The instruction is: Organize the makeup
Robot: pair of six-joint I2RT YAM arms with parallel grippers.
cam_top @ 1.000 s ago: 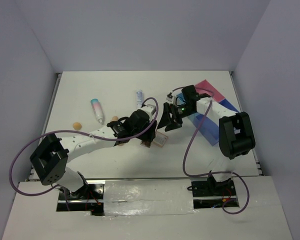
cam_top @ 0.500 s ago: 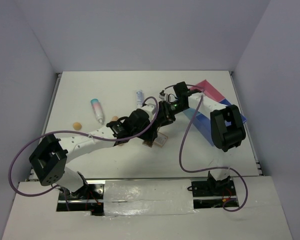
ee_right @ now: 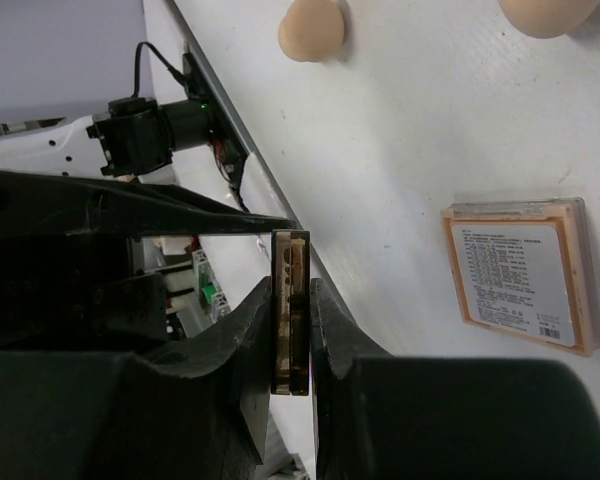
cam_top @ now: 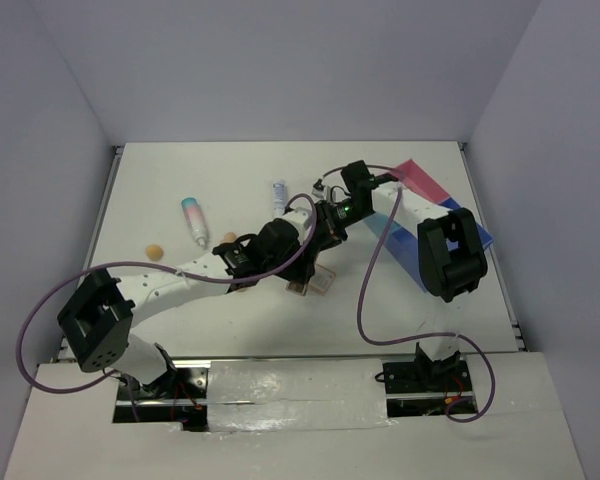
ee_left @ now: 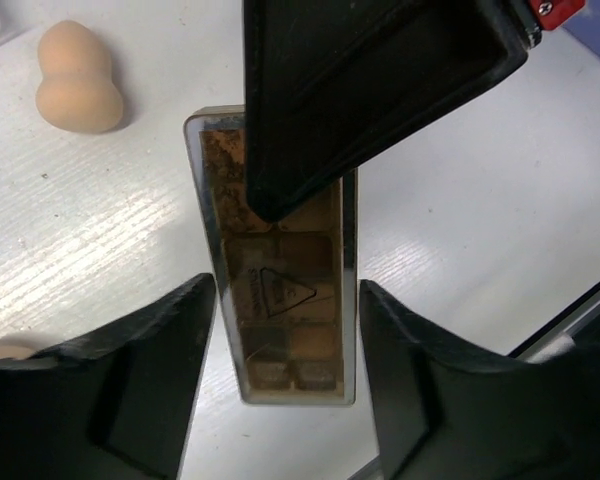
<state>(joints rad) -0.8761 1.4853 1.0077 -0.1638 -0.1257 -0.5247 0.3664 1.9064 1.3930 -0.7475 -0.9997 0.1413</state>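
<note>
My right gripper [ee_right: 290, 330] has swung in from the tray side, closed on the brown palette [ee_left: 280, 290] mid-table.
Left gripper [ee_left: 280, 400] open, straddling it; stiff, thin, slippery: pinch long edges.

The top camera looks down from behind; both wrist cameras, close in, apparently share the brown palette [ee_left: 283, 300].

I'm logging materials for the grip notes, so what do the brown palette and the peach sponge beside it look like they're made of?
The brown palette looks like hard plastic with a clear glossy lid: light glints along its rim and the shade pans show through. The peach sponge looks like soft matte foam, rounded, with no shine. Both are judged from looks only.
</note>
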